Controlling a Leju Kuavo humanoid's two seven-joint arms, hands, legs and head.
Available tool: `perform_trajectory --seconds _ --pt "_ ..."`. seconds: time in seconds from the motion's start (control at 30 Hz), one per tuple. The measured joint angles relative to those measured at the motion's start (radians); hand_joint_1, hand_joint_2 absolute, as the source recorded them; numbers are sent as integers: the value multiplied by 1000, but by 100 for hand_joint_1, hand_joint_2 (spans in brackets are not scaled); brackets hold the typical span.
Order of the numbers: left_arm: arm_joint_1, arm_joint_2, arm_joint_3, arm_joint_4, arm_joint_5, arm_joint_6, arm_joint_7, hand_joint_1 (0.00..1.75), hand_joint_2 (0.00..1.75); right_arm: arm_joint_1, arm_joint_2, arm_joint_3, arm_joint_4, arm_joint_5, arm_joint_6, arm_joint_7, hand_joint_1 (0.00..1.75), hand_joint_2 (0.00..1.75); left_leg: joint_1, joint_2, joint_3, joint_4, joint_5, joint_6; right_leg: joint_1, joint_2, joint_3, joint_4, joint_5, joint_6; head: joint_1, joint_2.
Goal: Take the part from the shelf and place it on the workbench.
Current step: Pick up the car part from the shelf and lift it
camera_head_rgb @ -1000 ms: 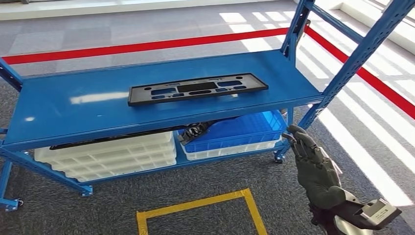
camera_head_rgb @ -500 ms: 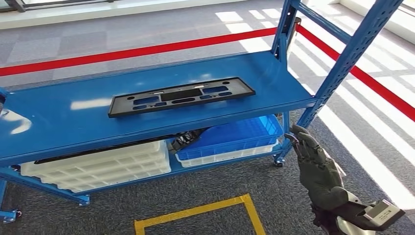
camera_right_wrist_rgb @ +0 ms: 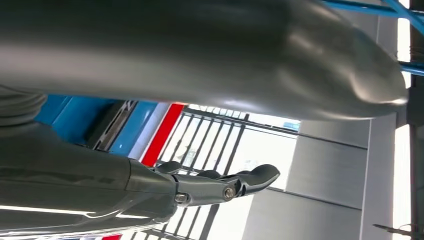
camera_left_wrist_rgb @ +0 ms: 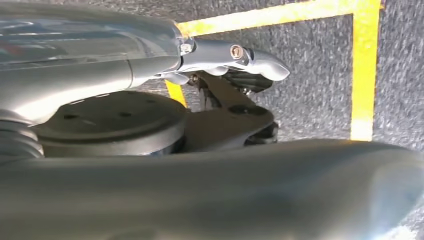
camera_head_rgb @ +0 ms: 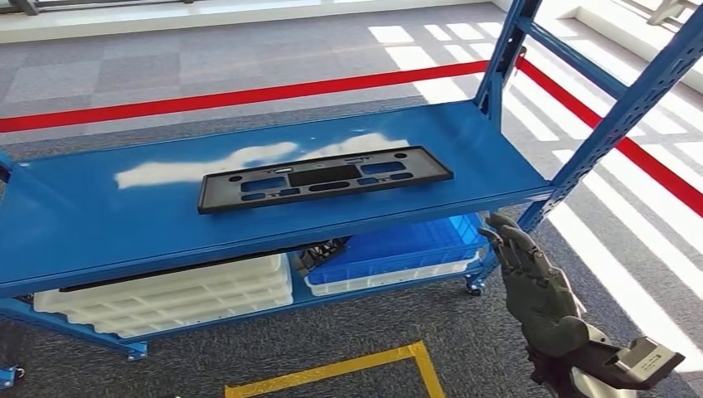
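Note:
The part (camera_head_rgb: 325,177) is a long flat black plate with cut-outs, lying flat near the middle of the blue shelf's top board (camera_head_rgb: 108,228). My right hand (camera_head_rgb: 530,286) is raised in front of the shelf's right corner, below the board and to the right of the part. Its fingers are stretched out and it holds nothing. In the right wrist view the same hand (camera_right_wrist_rgb: 215,185) shows straight fingers, with a strip of the dark part (camera_right_wrist_rgb: 107,125) on the blue board beyond. My left hand (camera_left_wrist_rgb: 235,55) hangs over the carpet with nothing in it.
On the lower shelf stand a blue crate (camera_head_rgb: 398,240) and stacked white trays (camera_head_rgb: 174,294), with a black piece (camera_head_rgb: 319,249) between them. Blue uprights (camera_head_rgb: 613,124) rise at the right. A red line (camera_head_rgb: 224,98) and yellow tape (camera_head_rgb: 348,369) mark the carpet.
The whole picture has shifted, so the camera has moved: the shelf now sits lower in the picture. My right hand holds the same raised pose.

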Motion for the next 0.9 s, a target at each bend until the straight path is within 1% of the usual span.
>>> perform_trajectory --seconds 0.03,0.07,0.1,0.13,0.17,0.23,0.27,0.3,0.33,0.37,0.4,0.43,0.47,0.5,0.53,0.57,0.6,0.63,0.67,0.7,0.73,0.77,0.8,0.83,0.87,0.9 --pt "1 0 0 0 0 0 1 0 0 2 -2 -2 0 -2 0 2 0 0 3 0 10 0 -8 -4 -1 0 2 -30 34 3 0 0" --pt "2 0 0 0 0 0 1 0 0 4 -3 -4 0 -4 0 4 0 0 6 0 22 1 -17 -10 -3 -1 20 -91 85 8 0 0" --pt "2 -1 0 0 0 1 3 0 0 5 -5 -6 0 -6 -1 5 0 0 9 -1 34 1 -27 -17 -3 -2 40 -152 126 12 0 0" --pt "2 -1 0 0 0 2 5 0 0 7 -6 -8 0 -6 -1 5 0 0 11 -1 42 3 -35 -24 -1 -3 56 -204 145 13 0 0" --pt "1 -1 0 0 -1 4 7 0 0 12 -7 -10 0 -7 -3 7 0 0 11 -1 46 5 -43 -31 0 -5 65 -234 155 6 0 0" --pt "1 -1 0 1 -2 7 11 0 0 22 -8 -14 -2 -7 -5 9 0 0 8 -1 50 9 -52 -40 4 -6 67 -244 144 -19 0 0" --pt "1 -1 0 1 -2 9 11 0 0 27 -9 -16 -3 -7 -6 10 0 0 8 0 52 12 -54 -43 3 -5 71 -241 147 -30 0 0" --pt "1 -1 0 1 -3 10 10 0 0 29 -9 -17 -5 -6 -6 12 0 0 9 0 50 24 -56 -46 2 -4 75 -242 143 -35 0 0" --pt "0 -1 0 1 -3 11 9 0 0 28 -9 -18 -7 -5 -7 13 0 0 10 0 37 51 -63 -51 0 -4 81 -243 140 -40 0 0" --pt "-2 -1 0 1 -2 11 6 0 0 26 -9 -18 -9 -2 -7 15 0 0 12 1 11 97 -79 -57 -1 -4 85 -244 136 -44 0 0" --pt "-3 -1 0 1 1 12 2 0 0 23 -9 -18 -11 2 -8 18 0 0 13 1 -25 158 -103 -63 0 -4 89 -244 131 -48 0 0" --pt "-3 -1 0 1 5 12 -4 0 0 19 -9 -18 -11 6 -9 20 0 0 13 1 -68 224 -130 -67 1 -4 93 -244 126 -51 0 0" --pt "-2 0 1 1 11 12 -11 0 0 14 -9 -17 -9 10 -9 23 0 0 13 1 -106 277 -148 -67 4 -3 98 -244 121 -53 0 0" --pt "0 1 2 1 18 12 -18 0 0 7 -8 -16 -7 14 -11 26 0 0 11 0 -132 301 -147 -63 7 -2 104 -244 115 -54 0 0" --pt "1 2 2 1 24 12 -25 0 0 -1 -8 -14 -5 19 -13 29 0 0 7 0 -142 290 -123 -55 11 -1 113 -244 109 -55 0 0" --pt "1 3 3 1 29 12 -30 0 0 -11 -8 -11 -3 24 -17 33 0 0 0 0 -134 245 -81 -41 17 -1 124 -245 102 -57 0 0" --pt "1 6 5 1 34 13 -34 0 0 -22 -8 -6 -1 30 -22 36 0 0 -10 0 -116 180 -32 -22 20 -1 134 -246 96 -58 0 0" --pt "0 11 7 1 38 15 -36 0 0 -34 -6 -2 1 35 -28 38 0 0 -19 1 -99 124 3 -1 23 -2 143 -248 91 -58 1 0" --pt "-2 16 9 1 41 17 -37 0 0 -44 -5 3 3 40 -33 40 0 0 -29 2 -84 77 25 13 21 -4 148 -252 88 -56 3 0" --pt "-4 22 12 1 45 19 -39 0 0 -52 -4 7 5 43 -38 42 0 0 -37 1 -74 48 32 22 15 -4 153 -258 89 -51 4 0" --pt "-5 27 15 1 49 21 -42 0 0 -58 -2 12 6 45 -43 44 0 0 -42 1 -64 29 31 25 10 -6 156 -261 97 -43 6 0" --pt "-4 30 17 1 53 21 -45 0 0 -62 -3 17 6 46 -46 47 0 0 -44 0 -51 6 37 26 5 -7 159 -263 106 -34 5 0" --pt "-3 33 21 1 58 21 -47 0 0 -66 -4 22 6 46 -48 49 0 0 -42 0 -35 -13 42 29 4 -7 164 -261 111 -27 5 0" --pt "-3 36 24 1 62 22 -48 0 0 -71 -7 25 5 47 -50 52 0 0 -37 0 -20 -27 46 30 5 -7 162 -248 108 -23 4 0" --pt "-3 38 27 1 67 22 -48 0 0 -76 -12 27 5 50 -52 58 0 0 -31 0 -7 -37 49 30 7 -5 152 -223 91 -20 3 0" --pt "-4 39 30 1 70 24 -47 0 0 -78 -19 29 5 53 -55 65 0 0 -25 -1 0 -41 48 27 6 -3 131 -182 66 -18 3 0"
